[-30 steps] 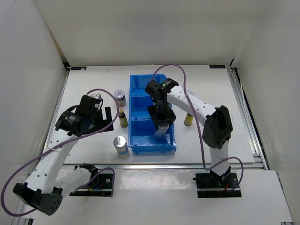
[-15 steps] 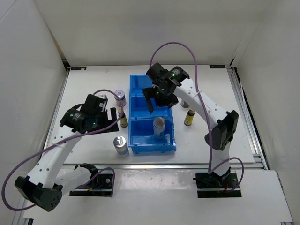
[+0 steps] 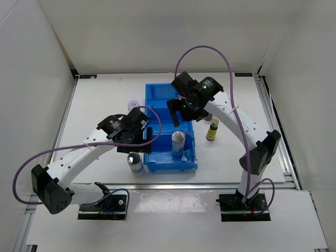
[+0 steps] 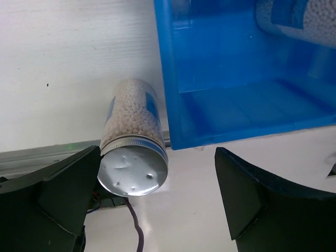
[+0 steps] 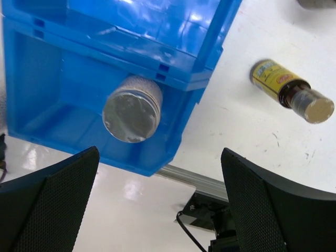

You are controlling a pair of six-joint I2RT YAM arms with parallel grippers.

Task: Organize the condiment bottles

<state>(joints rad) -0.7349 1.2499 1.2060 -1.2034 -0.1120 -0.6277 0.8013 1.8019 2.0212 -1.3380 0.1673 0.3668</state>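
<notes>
The blue bin [image 3: 157, 94] lies mid-table. One silver-topped cylinder [image 3: 178, 140] [image 5: 132, 108] stands upright in its nearest compartment. A second cylinder [image 3: 135, 161] [image 4: 134, 152] stands on the table against the bin's left front corner. My left gripper [image 3: 139, 144] [image 4: 157, 210] hovers open just above this one, whose lid sits close to the left finger [image 4: 58, 205]. Above the bin's middle compartment my right gripper [image 3: 182, 116] [image 5: 160, 210] hangs open and empty. A slim yellow bottle [image 3: 212, 129] [image 5: 286, 89] stands right of the bin. A pale-lidded jar [image 3: 134, 104] peeks out behind my left arm.
White walls enclose the table on three sides. A metal rail [image 3: 157, 184] runs along the table's near edge, just in front of the bin. My left arm covers the table left of the bin. A purple cable [image 3: 210, 52] arcs over the right arm.
My right gripper opened, let go of the cylinder in the near compartment and rose back over the bin. My left arm swung right to above the cylinder beside the bin.
</notes>
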